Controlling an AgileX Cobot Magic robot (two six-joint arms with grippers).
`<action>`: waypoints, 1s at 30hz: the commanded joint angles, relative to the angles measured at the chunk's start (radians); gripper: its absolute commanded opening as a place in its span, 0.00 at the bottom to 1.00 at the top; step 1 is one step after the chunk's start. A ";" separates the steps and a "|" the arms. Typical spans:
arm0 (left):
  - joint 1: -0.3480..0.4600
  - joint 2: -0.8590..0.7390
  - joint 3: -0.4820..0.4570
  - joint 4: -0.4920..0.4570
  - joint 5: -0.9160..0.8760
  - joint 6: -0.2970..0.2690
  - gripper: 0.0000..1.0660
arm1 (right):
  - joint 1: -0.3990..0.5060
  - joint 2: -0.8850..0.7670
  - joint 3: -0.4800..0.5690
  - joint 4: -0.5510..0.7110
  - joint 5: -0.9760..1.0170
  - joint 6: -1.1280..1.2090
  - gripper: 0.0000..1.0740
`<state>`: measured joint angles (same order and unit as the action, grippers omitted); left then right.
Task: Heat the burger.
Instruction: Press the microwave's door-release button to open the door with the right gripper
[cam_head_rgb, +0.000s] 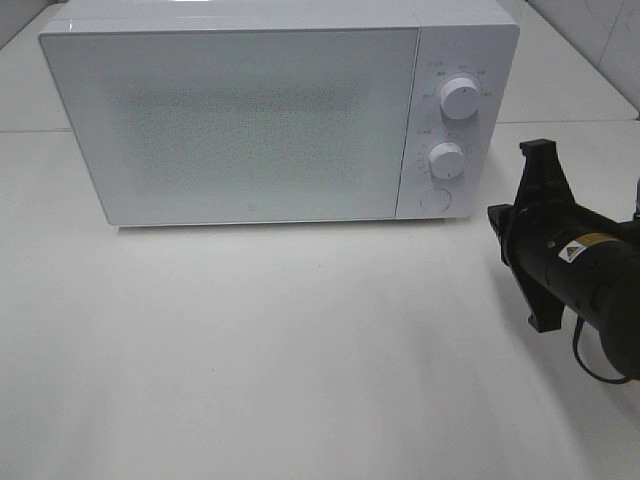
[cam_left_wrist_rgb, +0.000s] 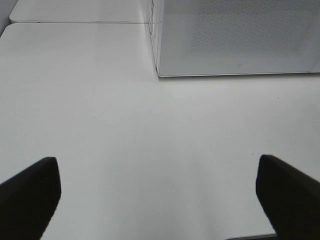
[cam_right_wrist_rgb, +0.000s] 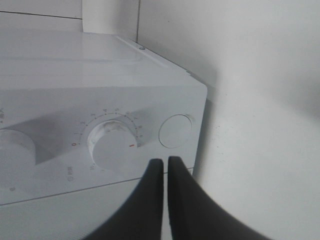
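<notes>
The white box-shaped microwave oven (cam_head_rgb: 230, 120) has its door closed. The burger is not visible and is presumably inside. The right gripper (cam_right_wrist_rgb: 164, 161), jaws pressed together and empty, is near the white round lower dial (cam_right_wrist_rgb: 111, 145). The left gripper (cam_left_wrist_rgb: 156, 165) is spread wide and empty. Heating is unconfirmed.

The right hand (cam_right_wrist_rgb: 163, 162) is closed, its two dark fingers (cam_right_wrist_rgb: 150, 200) pressed together along their length and meeting at the tips. Behind it, the right arm (cam_head_rgb: 590, 280) comes in from the right side, black and thick, held roughly level. The left hand (cam_left_wrist_rgb: 156, 160) points forward and down, fingers (cam_left_wrist_rgb: 30, 190) spread wide apart.
</notes>
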<state>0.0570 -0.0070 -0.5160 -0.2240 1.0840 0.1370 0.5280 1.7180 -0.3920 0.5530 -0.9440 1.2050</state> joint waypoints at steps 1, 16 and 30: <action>0.000 -0.012 0.000 0.002 -0.014 0.000 0.92 | -0.033 0.034 -0.048 -0.091 0.017 -0.004 0.00; 0.000 -0.012 0.000 0.002 -0.014 0.000 0.92 | -0.043 0.200 -0.171 -0.141 0.017 0.052 0.00; 0.000 -0.012 0.000 0.002 -0.014 0.000 0.92 | -0.112 0.289 -0.270 -0.192 0.065 0.067 0.00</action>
<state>0.0570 -0.0070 -0.5160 -0.2240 1.0840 0.1370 0.4240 1.9900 -0.6430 0.3920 -0.8840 1.2590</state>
